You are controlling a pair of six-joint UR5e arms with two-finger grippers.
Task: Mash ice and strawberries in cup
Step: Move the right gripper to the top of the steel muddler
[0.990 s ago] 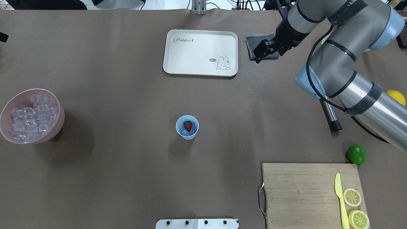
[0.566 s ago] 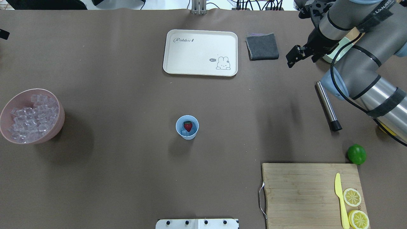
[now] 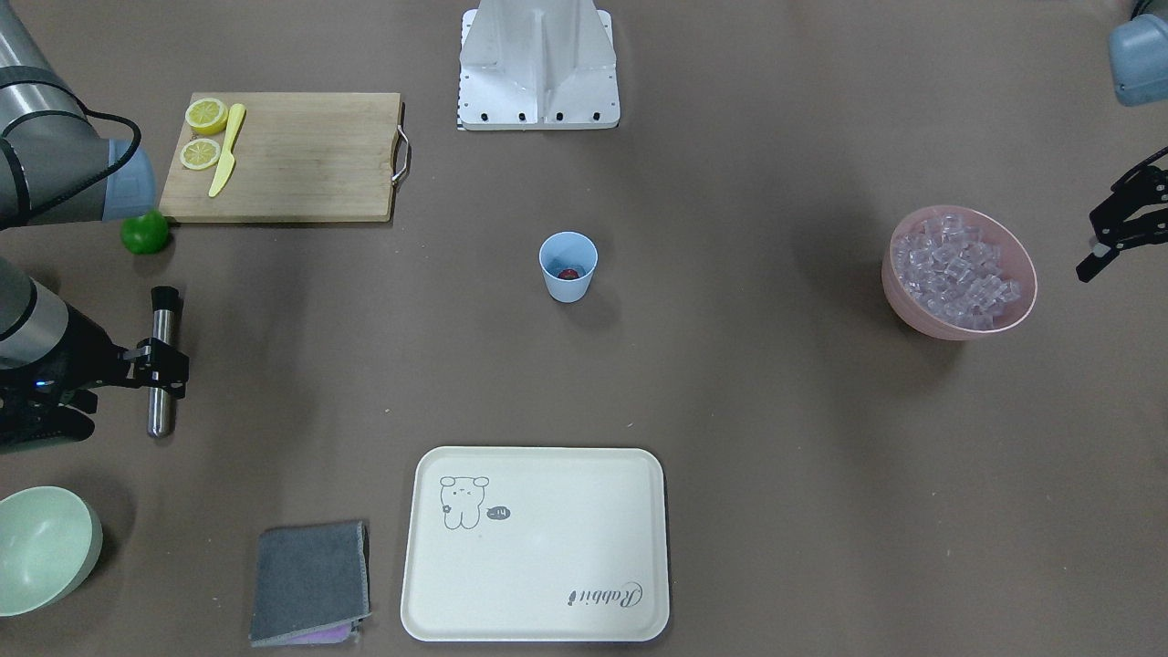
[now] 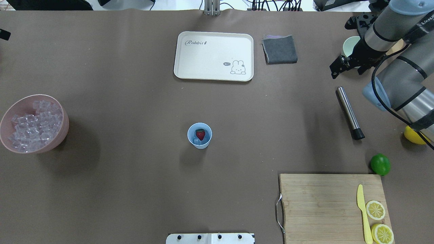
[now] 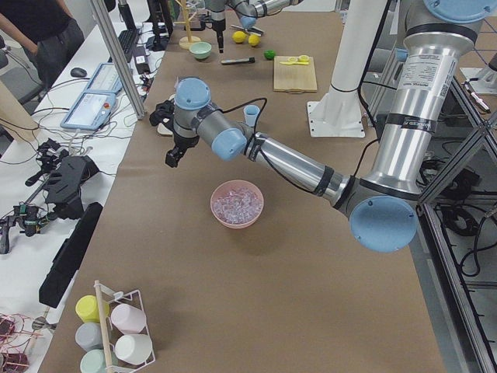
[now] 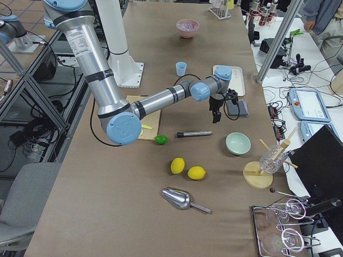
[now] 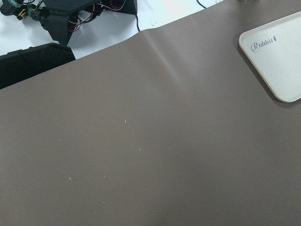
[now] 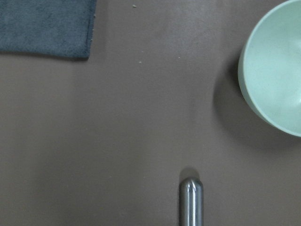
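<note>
The light blue cup point(image 4: 203, 143) stands mid-table with the strawberry point(image 4: 200, 134) and an ice cube point(image 4: 196, 141) inside; the front-facing view also shows the cup point(image 3: 568, 278). More ice point(image 4: 34, 126) fills a pink bowl point(image 4: 64, 130) at the left. My right gripper point(image 4: 336, 69) hovers open at the far right, over the far end of a steel muddler point(image 4: 348, 110); the right wrist view shows the muddler tip point(image 8: 190, 200), the grey cloth and the pale green bowl. Beyond the pink bowl, my left gripper point(image 3: 1095, 255) hangs open and empty at the table's left end.
A cream tray point(image 4: 213, 56) and a grey cloth point(image 4: 279, 49) lie at the far side. A pale green bowl point(image 4: 349, 45) sits beside my right wrist. A lime point(image 4: 380, 164), a lemon point(image 4: 413, 136) and a cutting board point(image 4: 322, 206) with knife and lemon slices occupy the right.
My right arm has swung rightward from over the grey cloth to above the muddler's far end, next to the green bowl. Cup and ice bowl have stayed put.
</note>
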